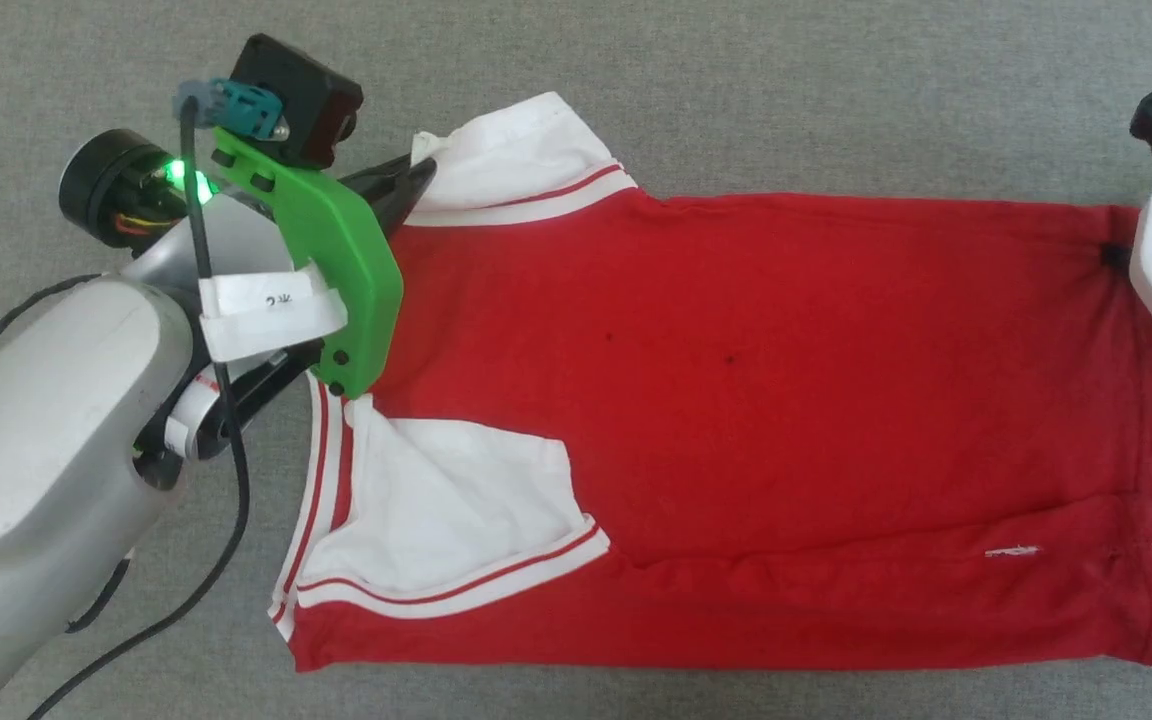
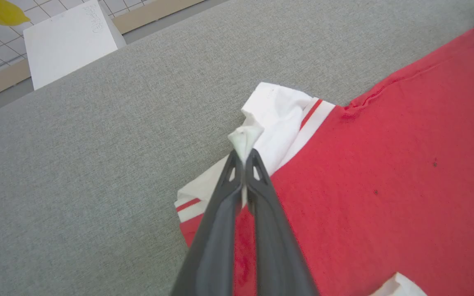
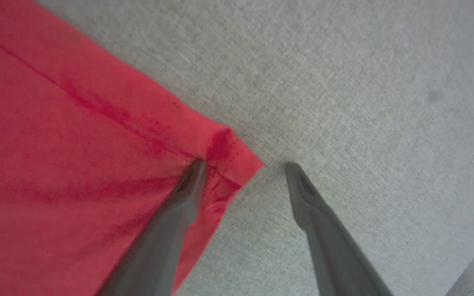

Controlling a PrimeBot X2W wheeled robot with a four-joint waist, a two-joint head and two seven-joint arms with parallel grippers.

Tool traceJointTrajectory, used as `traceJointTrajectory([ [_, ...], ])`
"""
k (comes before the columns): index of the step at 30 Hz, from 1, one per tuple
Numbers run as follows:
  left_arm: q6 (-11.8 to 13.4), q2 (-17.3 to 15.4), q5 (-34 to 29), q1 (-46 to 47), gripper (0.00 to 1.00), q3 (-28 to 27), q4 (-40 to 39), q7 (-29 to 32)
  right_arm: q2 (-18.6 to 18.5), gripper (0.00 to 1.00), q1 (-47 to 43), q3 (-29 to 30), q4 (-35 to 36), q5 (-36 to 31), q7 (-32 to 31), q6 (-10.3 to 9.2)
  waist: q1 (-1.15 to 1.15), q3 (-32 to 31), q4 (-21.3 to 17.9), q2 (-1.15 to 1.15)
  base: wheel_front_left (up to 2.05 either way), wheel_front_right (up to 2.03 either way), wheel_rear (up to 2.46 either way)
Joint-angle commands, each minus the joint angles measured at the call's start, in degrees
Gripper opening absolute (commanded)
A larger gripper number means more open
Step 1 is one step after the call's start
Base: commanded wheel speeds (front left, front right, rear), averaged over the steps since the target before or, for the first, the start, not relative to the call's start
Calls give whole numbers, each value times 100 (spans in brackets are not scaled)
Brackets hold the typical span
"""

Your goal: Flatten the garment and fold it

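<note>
**Garment: far-edge pickup**

The garment lay on the grey surface, collar at 9 o'clock, hem at 3 o'clock. Its 6 o'clock edge was folded inward, near sleeve on top. At 10 o'clock the left gripper was pressed together on a pinch of the far sleeve, presumably to carry that edge inward. At 2 o'clock the right gripper stood spread astride the far hem corner, placed to pinch it.

Red garment with white sleeves, red-white striped trim, grey cloth surface
</note>
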State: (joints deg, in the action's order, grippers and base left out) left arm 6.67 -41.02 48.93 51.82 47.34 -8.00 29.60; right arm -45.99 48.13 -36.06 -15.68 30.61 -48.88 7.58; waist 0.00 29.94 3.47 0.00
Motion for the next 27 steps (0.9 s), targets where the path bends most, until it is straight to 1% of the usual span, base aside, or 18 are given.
traceJointTrajectory([
  [1,44,25,-18,-92,0,13,-9,-52,182,0,-178,-231,-209,80,28,-9,0,15,22,0,0,0,0],
  [6,91,44,-7,-176,0,6,98,-147,222,0,-152,-286,-287,240,324,-9,0,-159,2,0,0,0,0],
  [10,143,34,53,-307,0,-44,233,-278,326,0,-154,-86,-374,480,682,-9,0,-447,-58,0,0,0,0],
  [13,230,28,145,-473,0,-95,305,-373,384,0,-241,44,-417,666,927,-9,0,-716,-107,0,0,0,0],
  [21,474,-69,383,-1020,0,-171,268,-546,259,0,-749,193,-216,958,1459,-9,0,-1461,-147,0,0,0,0],
  [27,738,-316,562,-1647,0,-154,-55,-576,141,0,-1410,468,-45,1128,1603,-9,0,-1920,-129,0,0,0,0],
])
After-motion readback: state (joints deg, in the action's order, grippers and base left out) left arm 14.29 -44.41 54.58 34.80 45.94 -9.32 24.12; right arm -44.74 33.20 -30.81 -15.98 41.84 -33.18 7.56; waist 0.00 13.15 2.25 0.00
